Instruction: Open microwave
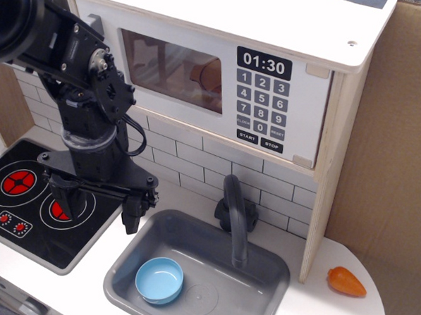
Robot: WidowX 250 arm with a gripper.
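My gripper (96,206) hangs with jaws apart, low over the stovetop (22,202); the microwave (220,65) sits above and right of it.

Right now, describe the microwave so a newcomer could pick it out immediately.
Start at the grey sink with the black tap and look up past the white tile wall. The microwave is the wide white box there, with a clear window. Only it has a black 01:30 clock and number keypad.

One close camera looks steeply down across the toy kitchen counter (323,278).
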